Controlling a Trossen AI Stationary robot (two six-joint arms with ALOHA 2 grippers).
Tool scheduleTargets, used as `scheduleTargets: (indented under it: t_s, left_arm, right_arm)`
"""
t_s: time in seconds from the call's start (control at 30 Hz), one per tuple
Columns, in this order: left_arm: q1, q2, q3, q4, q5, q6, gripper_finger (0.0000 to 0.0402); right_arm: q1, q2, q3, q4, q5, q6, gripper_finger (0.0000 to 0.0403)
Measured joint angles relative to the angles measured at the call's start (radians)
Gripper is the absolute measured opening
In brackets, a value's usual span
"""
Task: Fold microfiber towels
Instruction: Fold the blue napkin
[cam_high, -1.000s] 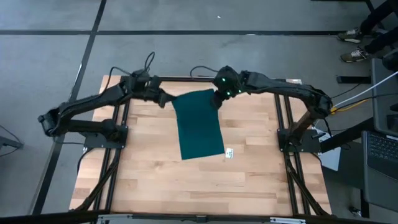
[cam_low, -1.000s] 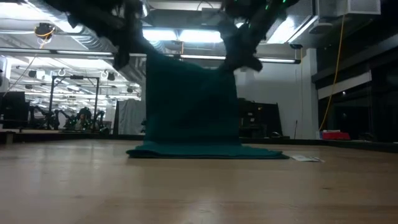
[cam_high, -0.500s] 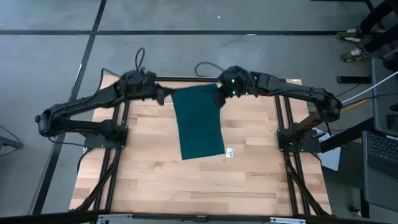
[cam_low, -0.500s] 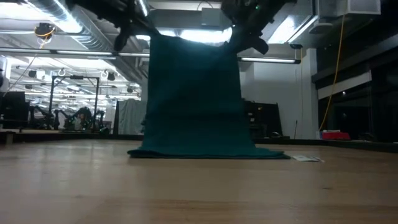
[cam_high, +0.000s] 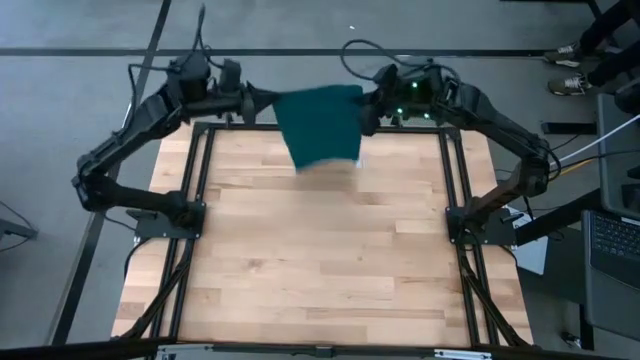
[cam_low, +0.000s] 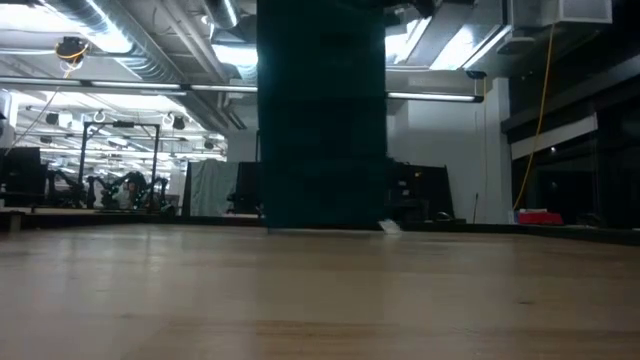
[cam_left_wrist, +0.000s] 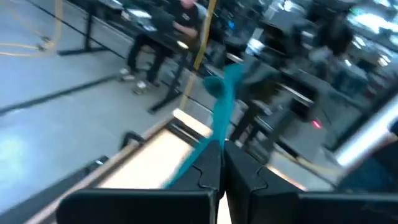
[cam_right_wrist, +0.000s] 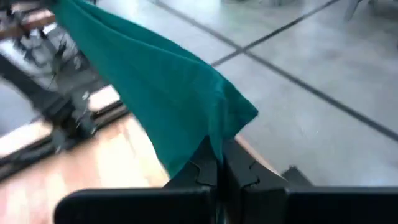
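The pale butcher-block table (cam_high: 320, 250) of jointed wood strips sits in a black frame on a grey concrete floor. Over its far edge hangs the microfiber towel (cam_high: 318, 126), a soft, plain dark teal sheet, stretched between both arms. The left gripper (cam_high: 252, 101) pinches one top corner, the right gripper (cam_high: 368, 108) the other, fingers clamped narrow on cloth.
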Motion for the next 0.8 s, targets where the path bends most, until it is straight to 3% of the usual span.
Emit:
scheduleTargets:
  t_s: [0.13, 0.33, 0.43, 0.6, 0.7, 0.8]
  left_arm:
    - [-0.163, -0.015, 0.003, -0.096, -0.105, -0.011, 0.0002]
    - [-0.498, -0.022, -0.146, -0.134, -0.313, -0.135, 0.0002]
    - [-0.689, -0.057, -0.279, -0.049, -0.451, -0.27, 0.0002]
    - [-1.065, -0.113, -0.477, 0.061, -0.781, -0.575, 0.0002]
    - [-1.261, -0.082, -0.521, 0.111, -0.963, -0.751, 0.0002]
    - [-1.365, 0.0, -0.518, 0.143, -1.056, -0.876, 0.0002]
  right_arm:
    - [0.107, 0.001, -0.028, -0.097, 0.002, 0.037, 0.0]
    - [0.334, 0.003, -0.271, -0.058, 0.028, 0.2, 0.0]
    - [0.478, 0.0, -0.411, 0.042, 0.073, 0.327, 0.0]
    - [0.709, -0.01, -0.564, 0.217, 0.181, 0.571, 0.0]
    - [0.81, -0.011, -0.598, 0.289, 0.26, 0.697, 0.0]
    - [0.868, -0.004, -0.604, 0.334, 0.306, 0.762, 0.0]
